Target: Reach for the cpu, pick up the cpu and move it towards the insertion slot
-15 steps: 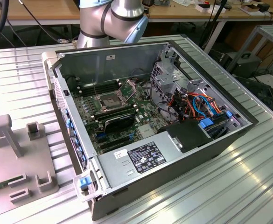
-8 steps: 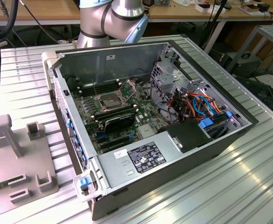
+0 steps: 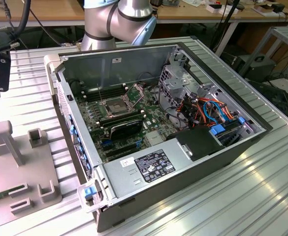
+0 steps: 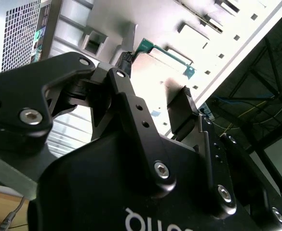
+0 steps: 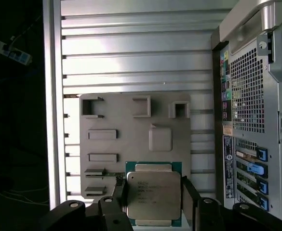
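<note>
One cpu (image 5: 153, 194) shows in the first wrist view, a pale silvery square chip on a green edge, and it sits between the two dark fingers (image 5: 120, 195) of the hand (image 5: 153, 198), which stand close against its two sides. I judge that the hand is closed on the cpu and holds it above the grey fixture plate (image 5: 131, 139), so the reach and the pick seem done; whether the chip is fully lifted off the plate I cannot tell for sure. In the second wrist view the same hand (image 4: 155, 84) appears from behind, with one green board edge (image 4: 167, 53) between the fingertips. In the exterior view, going from the left, there is one grey fixture plate (image 3: 16, 172) with several raised blocks on the ribbed metal bench (image 3: 242, 196), then one open computer case (image 3: 158, 132), and inside it one insertion slot (image 3: 115, 105), a square socket with metal frame and dark centre. The slot is empty and well apart from the plate, so the move towards it is, in my judgement, the part that is left. Behind the case stands one robot arm base (image 3: 116, 19).
</note>
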Robot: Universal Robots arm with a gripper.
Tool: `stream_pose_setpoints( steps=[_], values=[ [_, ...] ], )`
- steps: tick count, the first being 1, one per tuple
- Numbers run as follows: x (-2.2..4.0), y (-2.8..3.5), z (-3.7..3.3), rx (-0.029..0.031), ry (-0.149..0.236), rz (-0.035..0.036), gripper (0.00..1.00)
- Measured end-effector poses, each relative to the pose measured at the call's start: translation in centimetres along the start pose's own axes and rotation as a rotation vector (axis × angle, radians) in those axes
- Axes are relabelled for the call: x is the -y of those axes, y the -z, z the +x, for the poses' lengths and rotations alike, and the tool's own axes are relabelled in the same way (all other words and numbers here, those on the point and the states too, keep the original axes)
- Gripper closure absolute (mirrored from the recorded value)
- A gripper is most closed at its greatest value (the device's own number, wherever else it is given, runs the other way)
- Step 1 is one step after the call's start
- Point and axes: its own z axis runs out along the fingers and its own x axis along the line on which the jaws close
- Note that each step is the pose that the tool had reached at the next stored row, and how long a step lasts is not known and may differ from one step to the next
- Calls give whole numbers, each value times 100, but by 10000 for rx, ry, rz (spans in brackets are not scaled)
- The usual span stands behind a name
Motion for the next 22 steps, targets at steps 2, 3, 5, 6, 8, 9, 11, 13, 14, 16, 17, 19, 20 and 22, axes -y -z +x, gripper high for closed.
stream_pose_setpoints(
  steps=[2,3,5,6,8,9,11,13,14,16,17,19,20,22],
  values=[
    [-1,1,-22,0,0,1,45],
    [-1,1,-31,0,0,0,45],
    [-2,1,-51,0,0,0,45],
    [-2,2,-61,0,0,1,45],
    [-2,2,-79,1,0,0,45],
    [-3,2,-88,0,0,0,45],
    [-3,3,-106,0,0,0,45],
    [-4,3,-121,0,0,0,45],
    [-4,3,-128,0,-1,0,45],
    [-4,3,-129,0,-2,1,45],
    [-4,3,-133,0,-1,0,45],
    [-4,3,-134,0,0,0,45],
    [-4,3,-135,0,0,0,45],
    [-4,3,-139,0,1,0,45]
  ],
)
